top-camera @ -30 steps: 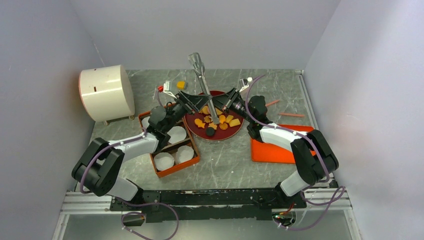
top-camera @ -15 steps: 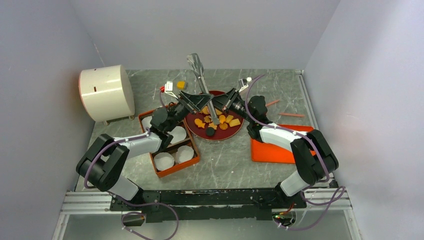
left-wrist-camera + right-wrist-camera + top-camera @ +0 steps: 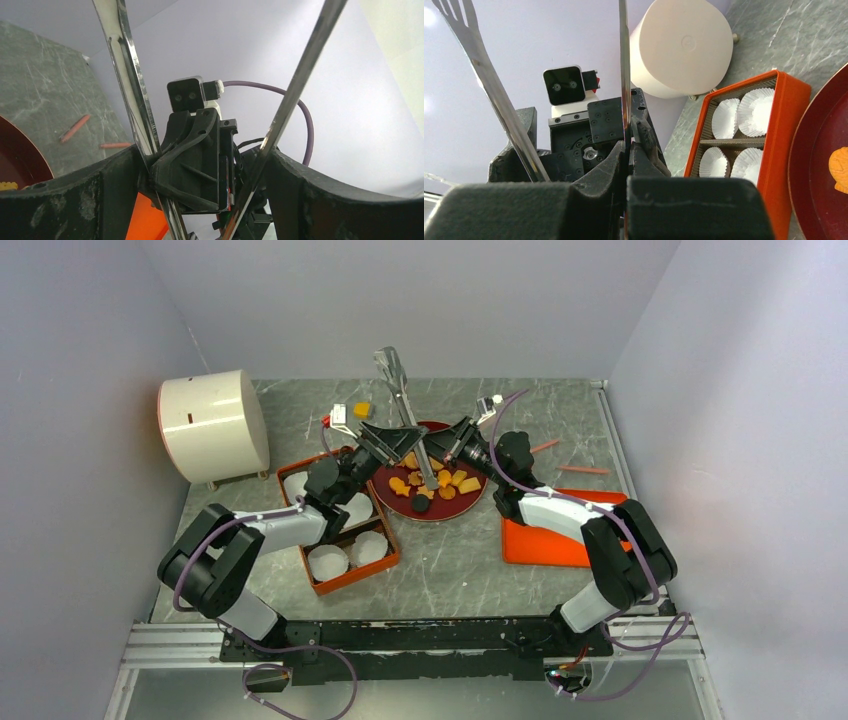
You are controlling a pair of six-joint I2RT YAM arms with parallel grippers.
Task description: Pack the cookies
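We can see the tongs' lower end below the two grippers meeting over the dark red plate, and the cookies are too small to tell their shapes.

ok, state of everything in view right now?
left gripper: open, straddling both tong arms
right gripper: shut on one tong arm
tongs: upright over plate, spread
cookies: on plate, unpacked
paper cups: in box, visible ones empty
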